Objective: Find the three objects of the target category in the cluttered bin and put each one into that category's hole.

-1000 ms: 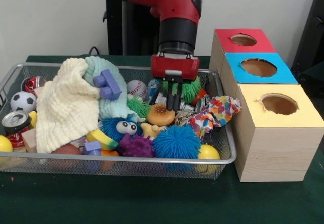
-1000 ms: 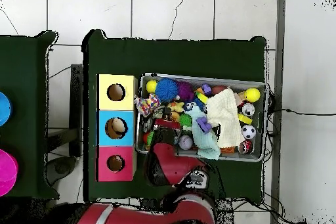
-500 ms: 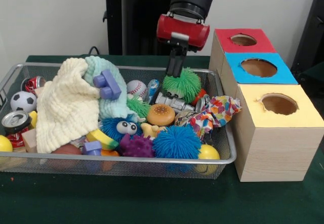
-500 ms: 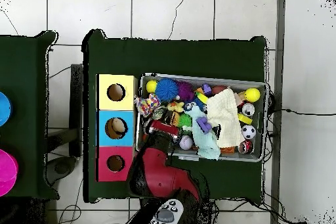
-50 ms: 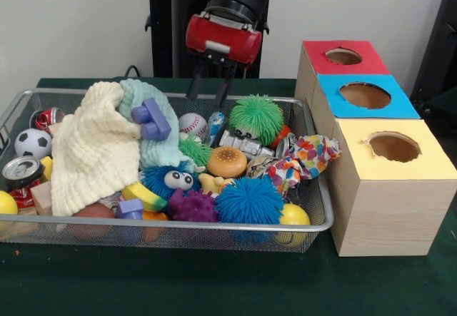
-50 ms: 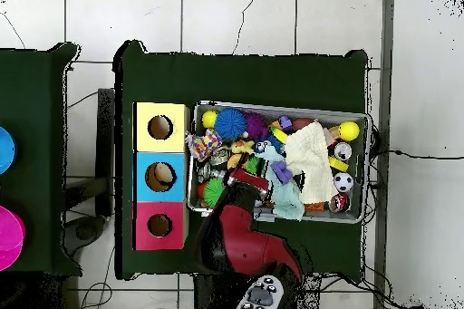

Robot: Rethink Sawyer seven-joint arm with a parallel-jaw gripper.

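Green fuzzy ball (image 5: 256, 117) in bin (image 5: 178, 234), just beside raised claw (image 5: 211, 88), fingers apart, empty

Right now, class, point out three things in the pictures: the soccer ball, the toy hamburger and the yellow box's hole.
soccer ball (image 5: 33, 143), front view, on its white and black face.
toy hamburger (image 5: 227, 161), front view, on the top bun.
yellow box's hole (image 5: 393, 147), front view, on the dark opening.

Wire-mesh metal bin (image 5: 314, 225) sits on a matt dark green cloth table cover (image 5: 214, 280), and the knitted cream cloth (image 5: 89, 148) looks soft and nubbly. The box (image 5: 389, 216) shows pale wood grain on its side, the spiky blue ball (image 5: 248, 200) looks rubbery, and the crushed can (image 5: 23, 172) has a shiny metal top.
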